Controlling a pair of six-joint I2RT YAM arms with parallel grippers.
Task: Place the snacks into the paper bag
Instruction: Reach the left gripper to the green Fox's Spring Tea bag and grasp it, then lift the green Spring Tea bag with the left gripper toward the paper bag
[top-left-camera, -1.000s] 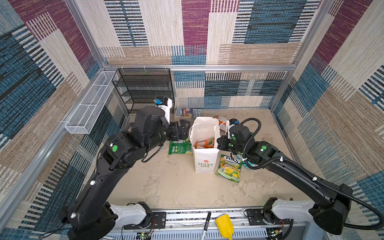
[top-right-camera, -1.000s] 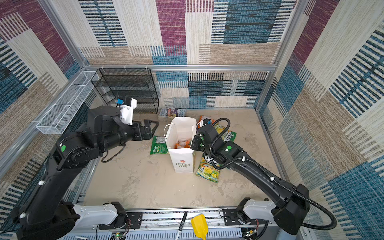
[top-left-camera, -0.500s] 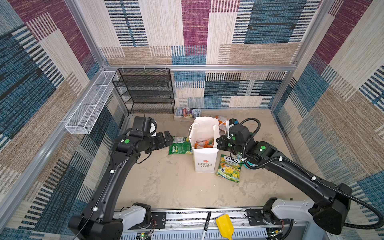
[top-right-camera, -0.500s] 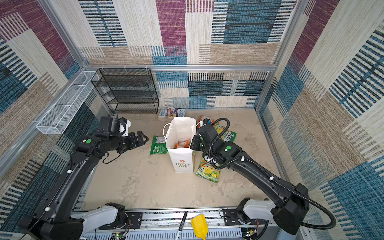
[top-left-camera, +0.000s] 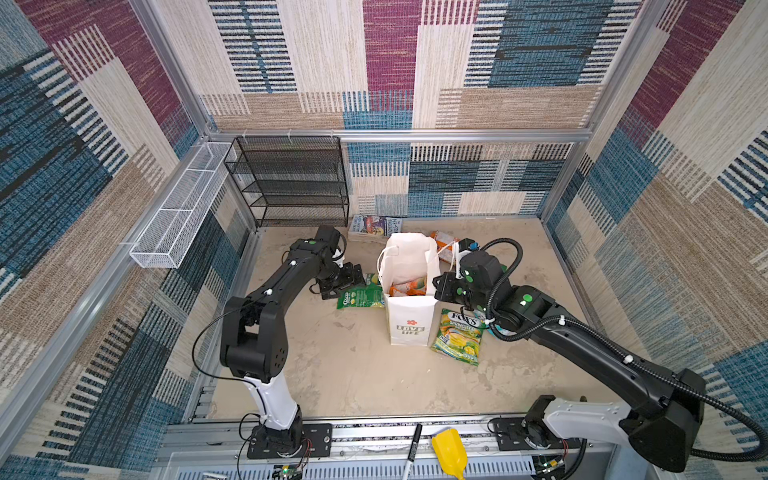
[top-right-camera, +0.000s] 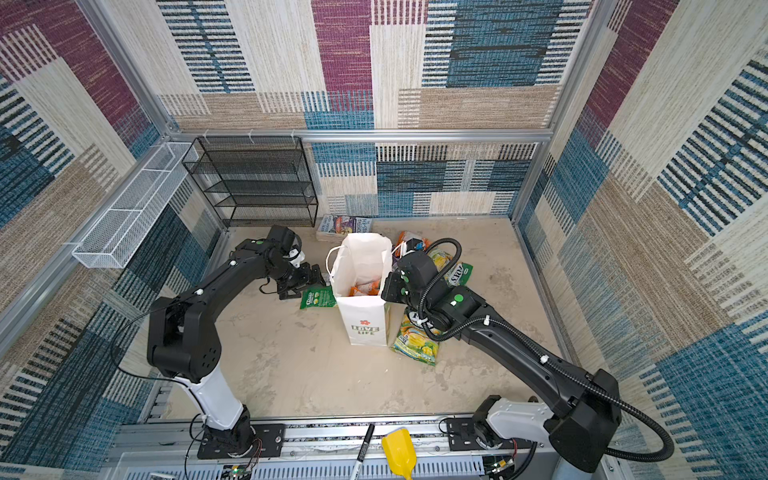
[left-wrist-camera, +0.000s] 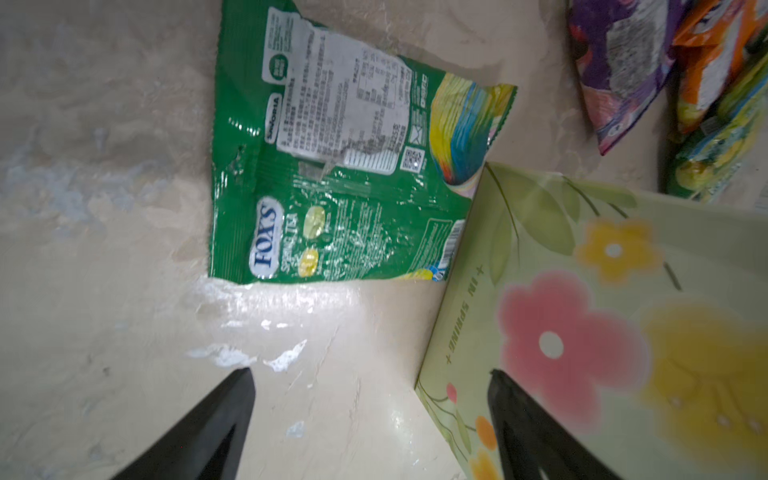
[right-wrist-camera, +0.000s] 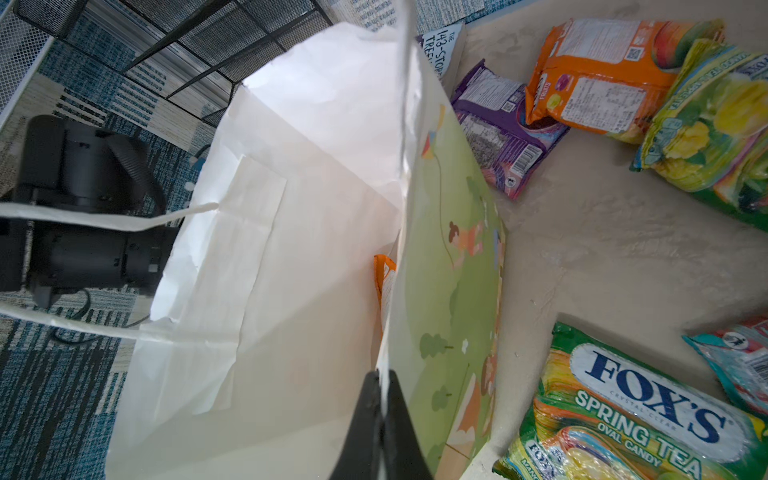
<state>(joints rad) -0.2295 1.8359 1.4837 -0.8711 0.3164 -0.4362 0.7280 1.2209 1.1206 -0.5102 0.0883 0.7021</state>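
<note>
The white paper bag stands upright and open mid-floor, with an orange snack packet inside. My right gripper is shut on the bag's right rim. My left gripper is open, low over the floor, just left of the bag's flowered side. A green FOX'S packet lies flat ahead of it. A yellow-green FOX'S packet lies right of the bag. Purple, orange, yellow-green and teal packets lie behind and beside it.
A black wire shelf stands at the back left, with a white wire basket on the left wall. A colourful book lies behind the bag. A marker and a yellow scoop rest on the front rail.
My left arm has swung down from high beside the bag to just above the floor by the green packet, jaws still open. The right gripper has kept its hold on the bag's rim.
</note>
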